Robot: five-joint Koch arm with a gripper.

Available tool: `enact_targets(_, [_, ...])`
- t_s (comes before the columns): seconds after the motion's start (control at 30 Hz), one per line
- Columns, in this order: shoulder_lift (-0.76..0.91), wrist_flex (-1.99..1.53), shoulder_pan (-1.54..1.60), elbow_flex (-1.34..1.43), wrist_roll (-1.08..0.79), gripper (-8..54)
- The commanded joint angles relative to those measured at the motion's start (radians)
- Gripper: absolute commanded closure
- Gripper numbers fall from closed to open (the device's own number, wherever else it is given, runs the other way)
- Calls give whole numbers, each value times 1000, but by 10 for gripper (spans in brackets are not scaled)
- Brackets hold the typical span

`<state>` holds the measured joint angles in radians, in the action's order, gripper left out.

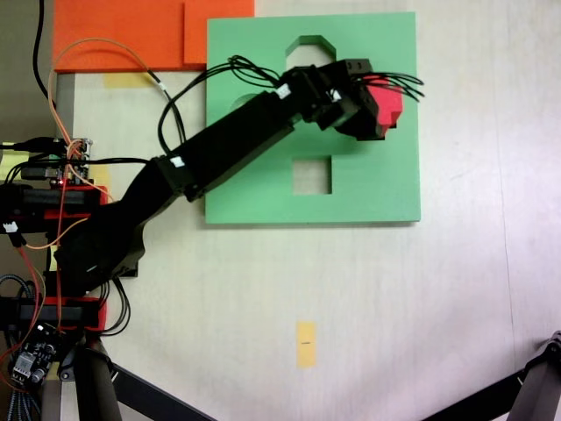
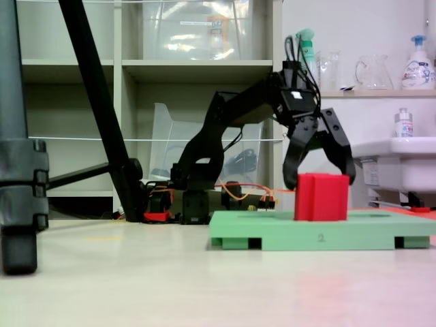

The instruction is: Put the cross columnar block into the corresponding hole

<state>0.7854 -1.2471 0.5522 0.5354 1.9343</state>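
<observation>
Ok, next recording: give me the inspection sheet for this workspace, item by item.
Surface: pale table, yellow tape mark.
Job's things: red cross block standing on the green board, under the gripper; whether it sits in a cutout cannot be told. Square cutout and octagonal cutout open.
Clutter: orange foam sheets at the board's corner.
Gripper: gripper partly closed, jaws around the block's top.
Cables: loose wires at the arm's base.
Surroundings: shelves, tripod leg, sink.

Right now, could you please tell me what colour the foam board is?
Green; the foam board shows best in a fixed view from above.
</observation>
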Motion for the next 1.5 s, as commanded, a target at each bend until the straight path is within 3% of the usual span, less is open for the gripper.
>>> enact_targets(0.0, [12,-3,6,-86,-6,188])
enact_targets(0.13, [-18,-43,11,-84,-2,167])
enact_targets(0.2, [-34,-74,17,-83,31,81])
enact_targets(0.27, [-37,-135,25,-83,86,63])
enact_targets(0.33, [-15,-176,29,-84,106,-52])
enact_targets(0.37, [11,-207,29,-84,106,-65])
enact_targets(0.67, [351,-400,31,-84,-34,-50])
enact_targets(0.83, [546,-494,6,-81,-360,-50])
enact_targets(1.03, [738,-505,-127,-31,-592,-50])
enact_targets(1.13, [965,-411,-261,299,-950,-48])
enact_targets(1.23, [1063,-270,-390,514,-1014,-17])
enact_targets(1.3, [1161,-51,-479,762,-1037,-4])
enact_targets(1.4, [1350,474,-591,1235,-1322,91])
enact_targets(1.47, [1394,815,-635,1503,-1401,101])
